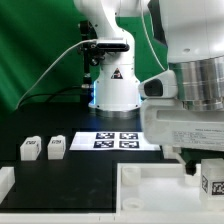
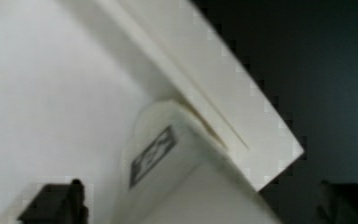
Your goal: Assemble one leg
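Observation:
A leg (image 1: 212,180), a chunky white block with a tag on its face, stands at the near right corner of the large white tray-like piece (image 1: 150,192). My gripper (image 1: 206,166) hangs right over it. In the wrist view the leg (image 2: 176,150) lies between my dark fingers (image 2: 51,203), with a gap showing on each side, so the jaws stand open around it. The tray-like piece's flat face (image 2: 60,90) and raised rim fill most of that view. Two more legs (image 1: 30,148) (image 1: 56,147) lie on the black table at the exterior view's left.
The marker board (image 1: 116,140) lies flat in front of the robot's base (image 1: 115,88). Part of another white piece (image 1: 5,183) shows at the exterior view's lower left edge. A green curtain hangs behind.

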### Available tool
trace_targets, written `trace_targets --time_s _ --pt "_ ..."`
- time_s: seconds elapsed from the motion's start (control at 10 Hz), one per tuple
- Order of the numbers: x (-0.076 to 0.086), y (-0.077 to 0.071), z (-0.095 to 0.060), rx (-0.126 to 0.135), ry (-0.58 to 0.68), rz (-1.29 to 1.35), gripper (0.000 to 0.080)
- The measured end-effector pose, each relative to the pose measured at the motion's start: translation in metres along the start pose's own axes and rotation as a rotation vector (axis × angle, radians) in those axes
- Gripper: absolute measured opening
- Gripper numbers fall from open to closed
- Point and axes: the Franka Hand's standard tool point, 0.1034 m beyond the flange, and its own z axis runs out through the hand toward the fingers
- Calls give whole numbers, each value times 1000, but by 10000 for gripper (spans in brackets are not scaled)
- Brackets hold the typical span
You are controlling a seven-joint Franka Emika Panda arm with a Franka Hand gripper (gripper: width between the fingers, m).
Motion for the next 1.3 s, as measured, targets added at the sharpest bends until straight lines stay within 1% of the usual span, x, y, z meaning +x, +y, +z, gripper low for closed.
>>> trace_targets --time_s 0.1,0.2,0.3,0.4,0.5,0.6,0.7,0.8,0.9,1.1,1.3 --pt "2 -1 2 -9 19 -159 649" --pt "3 -3 4 -4 44 -249 649" --pt "2 -2 4 -5 43 -256 649" --pt "2 -2 4 -5 43 -255 558" --pt "2 -2 4 -4 43 -253 423" --pt "1 -3 5 6 40 -121 423" --pt "3 0 5 5 41 -2 300" --pt "4 2 4 6 41 115 300" --pt "4 4 4 16 35 246 300" --pt "3 7 4 34 6 630 300" --pt "-1 6 5 57 -23 1022 300"
